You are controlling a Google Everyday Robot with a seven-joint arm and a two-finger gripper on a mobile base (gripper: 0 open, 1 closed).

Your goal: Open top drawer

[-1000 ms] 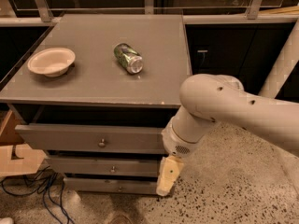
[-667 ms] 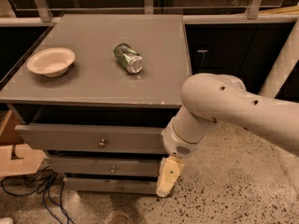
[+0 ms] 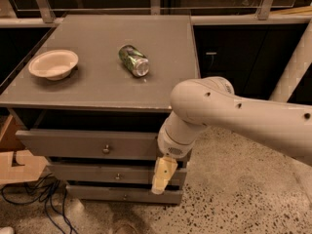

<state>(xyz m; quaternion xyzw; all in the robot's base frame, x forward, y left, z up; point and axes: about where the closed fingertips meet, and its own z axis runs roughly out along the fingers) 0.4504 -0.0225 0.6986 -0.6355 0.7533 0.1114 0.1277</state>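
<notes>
I have the top drawer (image 3: 73, 144) straight ahead, just under the grey surface (image 3: 97, 89), its small round knob (image 3: 106, 149) at the middle of the front. A dark gap runs between the front and the surface above. I judge the drawer at best barely ajar, so the pull is not yet made. The tool (image 3: 163, 175) hangs pointing down at the right end of the cabinet, in front of the two thinner drawers (image 3: 87, 172) and lower than the knob. I cannot tell whether it is wide or narrow, and it holds nothing that I can see. It sits low and off to the right, I judge, because the arm (image 3: 234, 113) reaches in from that side and has to swing across the front to line up with the knob. The bowl (image 3: 53, 64) and the can (image 3: 134, 60) lying on its side are well back on the surface, clear of the drawer's path.

Against a second ago, the arm and tool have moved left and slightly up, closer to the knob; the drawer, bowl and can have not shifted
</notes>
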